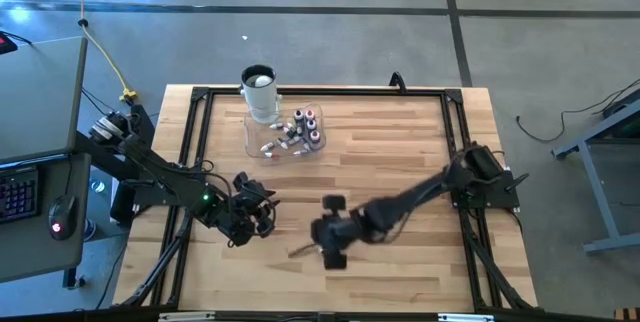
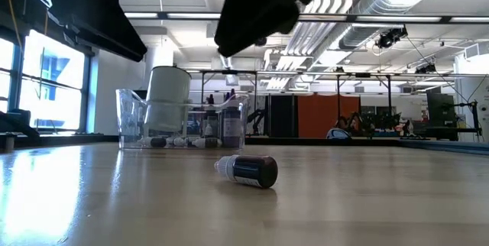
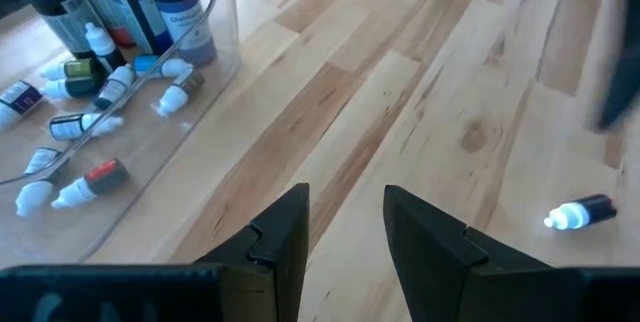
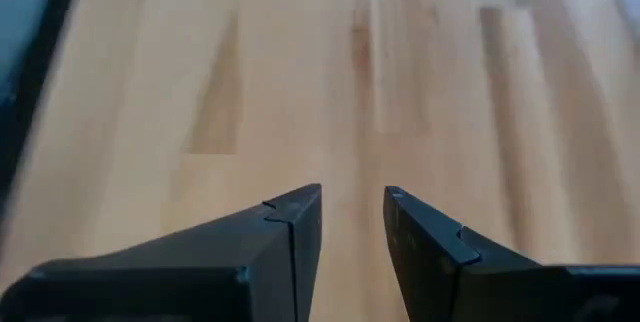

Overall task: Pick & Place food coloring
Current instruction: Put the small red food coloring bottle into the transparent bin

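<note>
Food coloring sits in two places on the wooden bench (image 1: 400, 152). One small dark bottle (image 2: 248, 170) with a whitish tip lies on its side alone on the bare wood near the front edge, well apart from the rest; the left wrist view shows it too, lying flat on the planks. The other bottles (image 1: 295, 132) are gathered in a clear tray (image 1: 252, 142) toward the back of the bench, some upright and some lying down, with a tall white cup (image 1: 259, 90) at the tray's back corner.

The right end effector (image 1: 332, 252) hangs above the bench near the front, close over the lone bottle. Its two dark fingers (image 4: 290, 237) stand a narrow gap apart with nothing between them, only bare wood showing beyond. The bottle lies just beside it on the side toward the left arm, not touched.

The left end effector (image 1: 262, 207) waits farther to the left, between the tray and the front edge. Its fingers (image 3: 285, 232) are also a narrow gap apart and empty, with the tray off to one side and the lone bottle off to the other
</note>
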`<state>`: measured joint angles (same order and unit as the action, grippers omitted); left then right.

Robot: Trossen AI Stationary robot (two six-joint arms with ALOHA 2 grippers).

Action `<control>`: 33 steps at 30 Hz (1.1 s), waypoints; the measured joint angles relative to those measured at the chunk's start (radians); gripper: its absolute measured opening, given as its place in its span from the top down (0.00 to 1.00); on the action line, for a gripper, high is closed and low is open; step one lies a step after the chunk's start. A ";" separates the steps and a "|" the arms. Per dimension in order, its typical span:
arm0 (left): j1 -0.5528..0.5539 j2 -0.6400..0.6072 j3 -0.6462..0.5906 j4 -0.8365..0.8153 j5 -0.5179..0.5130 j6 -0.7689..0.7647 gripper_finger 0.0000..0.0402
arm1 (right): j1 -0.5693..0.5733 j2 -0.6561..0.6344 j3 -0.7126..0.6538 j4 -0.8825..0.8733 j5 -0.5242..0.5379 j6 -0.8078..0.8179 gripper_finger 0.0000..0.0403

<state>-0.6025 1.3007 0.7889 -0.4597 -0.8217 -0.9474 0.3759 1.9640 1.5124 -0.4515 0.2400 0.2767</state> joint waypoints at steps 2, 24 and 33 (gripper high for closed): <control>0.000 0.007 0.000 0.000 -0.003 0.000 0.68 | 0.044 0.000 -0.019 0.004 0.037 0.094 0.74; 0.000 0.006 0.000 0.016 0.002 0.000 0.68 | 0.041 -0.005 -0.261 0.312 -0.131 0.116 0.74; 0.000 0.006 0.000 0.015 0.009 -0.001 0.68 | 0.085 -0.002 -0.261 0.329 -0.130 0.167 0.74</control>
<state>-0.6025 1.3071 0.7887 -0.4442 -0.8131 -0.9482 0.4605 1.9619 1.2518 -0.1227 0.1100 0.4434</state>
